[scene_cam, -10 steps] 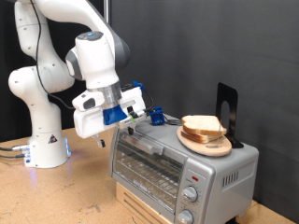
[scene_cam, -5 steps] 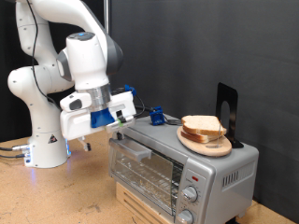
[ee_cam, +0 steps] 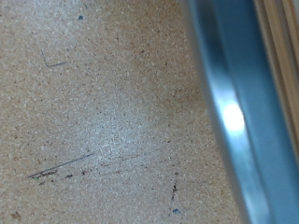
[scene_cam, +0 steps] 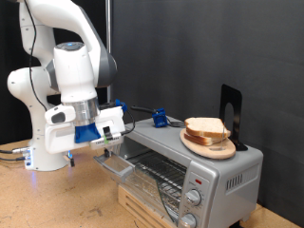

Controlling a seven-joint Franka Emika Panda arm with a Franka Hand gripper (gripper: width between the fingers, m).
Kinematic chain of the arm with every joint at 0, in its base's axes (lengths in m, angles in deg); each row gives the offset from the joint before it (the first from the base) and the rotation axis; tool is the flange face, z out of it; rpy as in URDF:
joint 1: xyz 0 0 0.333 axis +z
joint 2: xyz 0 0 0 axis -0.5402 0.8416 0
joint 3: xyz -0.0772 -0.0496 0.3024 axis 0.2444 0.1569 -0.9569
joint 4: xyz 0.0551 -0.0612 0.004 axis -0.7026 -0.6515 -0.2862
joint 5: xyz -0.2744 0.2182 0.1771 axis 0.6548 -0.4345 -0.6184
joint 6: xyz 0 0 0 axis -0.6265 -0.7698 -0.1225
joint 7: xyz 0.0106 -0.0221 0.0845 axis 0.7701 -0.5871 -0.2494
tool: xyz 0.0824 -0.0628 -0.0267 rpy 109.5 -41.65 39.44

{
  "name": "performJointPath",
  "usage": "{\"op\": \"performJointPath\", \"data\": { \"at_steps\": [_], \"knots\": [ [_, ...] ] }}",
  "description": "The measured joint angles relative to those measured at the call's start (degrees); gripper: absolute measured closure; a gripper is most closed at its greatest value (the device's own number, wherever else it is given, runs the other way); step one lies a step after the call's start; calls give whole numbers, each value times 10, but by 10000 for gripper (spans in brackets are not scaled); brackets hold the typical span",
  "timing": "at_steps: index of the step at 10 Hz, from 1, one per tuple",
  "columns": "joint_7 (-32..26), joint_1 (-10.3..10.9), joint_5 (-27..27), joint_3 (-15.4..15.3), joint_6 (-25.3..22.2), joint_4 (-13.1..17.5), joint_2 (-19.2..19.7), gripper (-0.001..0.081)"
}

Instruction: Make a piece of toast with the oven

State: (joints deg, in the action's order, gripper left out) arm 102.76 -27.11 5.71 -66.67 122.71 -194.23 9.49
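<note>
The silver oven stands at the exterior view's lower right, knobs on its front panel. Its glass door hangs open towards the exterior view's left, and the wire rack shows inside. Two stacked slices of bread lie on a round wooden plate on top of the oven. My gripper is low at the door's outer edge. The wrist view shows only the speckled table, a shiny metal bar of the door and part of the wooden box; no fingers show there.
A small blue object and a black upright stand sit behind the plate on the oven top. The oven rests on a wooden box. The arm's white base and a cable are at the exterior view's left.
My gripper has moved down and to the exterior view's left from the oven's top front edge, and the door has swung open with it. The bread and plate have not moved.
</note>
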Motion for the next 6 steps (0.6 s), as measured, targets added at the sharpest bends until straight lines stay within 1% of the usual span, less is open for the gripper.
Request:
{"op": "performJointPath", "data": {
  "at_steps": [3,4,6],
  "knots": [
    [-1,2,-26,-3,20,28,55,-2],
    [-8,2,-38,-5,25,36,66,-2],
    [-50,3,-89,-8,25,49,73,-2]
  ]
}}
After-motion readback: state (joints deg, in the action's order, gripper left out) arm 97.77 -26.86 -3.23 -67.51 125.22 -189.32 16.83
